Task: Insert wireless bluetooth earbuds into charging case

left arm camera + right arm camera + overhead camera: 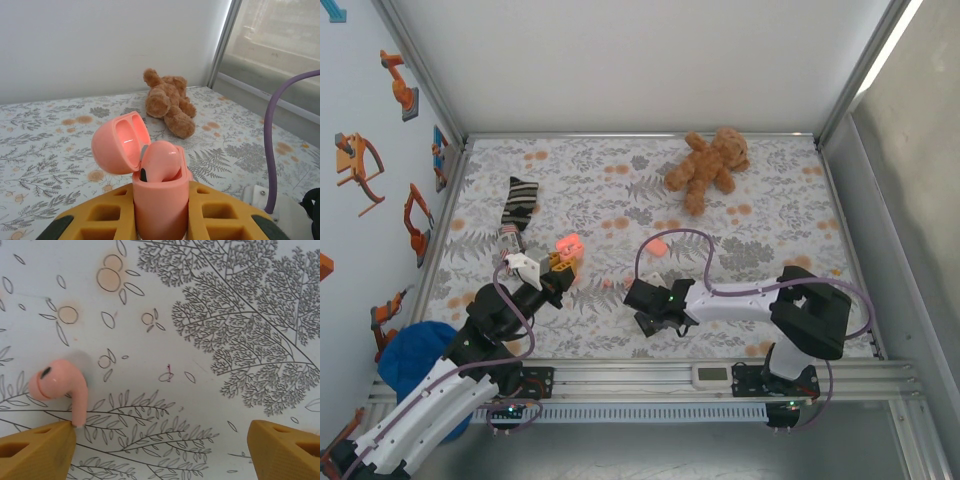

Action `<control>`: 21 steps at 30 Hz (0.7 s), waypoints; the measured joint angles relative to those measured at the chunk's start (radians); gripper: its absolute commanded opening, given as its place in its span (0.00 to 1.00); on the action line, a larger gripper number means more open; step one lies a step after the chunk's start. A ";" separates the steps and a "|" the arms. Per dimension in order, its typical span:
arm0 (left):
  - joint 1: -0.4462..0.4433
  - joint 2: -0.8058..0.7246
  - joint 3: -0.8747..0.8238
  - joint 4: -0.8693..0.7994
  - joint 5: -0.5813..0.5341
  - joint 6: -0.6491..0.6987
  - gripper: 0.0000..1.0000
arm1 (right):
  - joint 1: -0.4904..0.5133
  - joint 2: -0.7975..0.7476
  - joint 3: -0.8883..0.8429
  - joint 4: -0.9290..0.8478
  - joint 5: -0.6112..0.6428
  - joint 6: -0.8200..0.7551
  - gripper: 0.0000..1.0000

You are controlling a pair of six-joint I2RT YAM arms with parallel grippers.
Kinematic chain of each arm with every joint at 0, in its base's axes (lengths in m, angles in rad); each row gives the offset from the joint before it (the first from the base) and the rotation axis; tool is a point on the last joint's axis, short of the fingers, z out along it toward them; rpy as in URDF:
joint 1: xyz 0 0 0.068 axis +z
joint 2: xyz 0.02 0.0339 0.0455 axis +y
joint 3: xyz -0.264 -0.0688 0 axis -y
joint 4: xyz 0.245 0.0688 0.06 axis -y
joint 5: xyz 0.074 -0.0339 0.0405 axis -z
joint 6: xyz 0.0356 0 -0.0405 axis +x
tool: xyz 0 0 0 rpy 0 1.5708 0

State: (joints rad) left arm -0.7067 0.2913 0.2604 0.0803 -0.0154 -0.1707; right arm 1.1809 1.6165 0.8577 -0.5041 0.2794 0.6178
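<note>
Smooth pink plastic case [160, 205] and earbud [56, 382] — matt printed cloth [200, 415] beneath.

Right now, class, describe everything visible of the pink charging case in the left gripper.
The charging case is smooth, glossy salmon-pink plastic, rounded, and upright in the wrist view. Its hinged lid is swung open to the left, hollow inside showing. One earbud sits in the body, a dark spot on it. The left gripper is shut on the case, yellow fingers pressing both sides.
</note>
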 measured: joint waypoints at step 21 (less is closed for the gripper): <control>0.000 -0.028 0.000 -0.036 -0.004 0.000 0.00 | -0.112 -0.046 0.097 0.012 -0.272 -0.124 0.73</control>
State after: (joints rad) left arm -0.7067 0.2630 0.2604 0.0444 -0.0193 -0.1707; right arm 1.0691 1.5703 0.9546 -0.4919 0.0071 0.4938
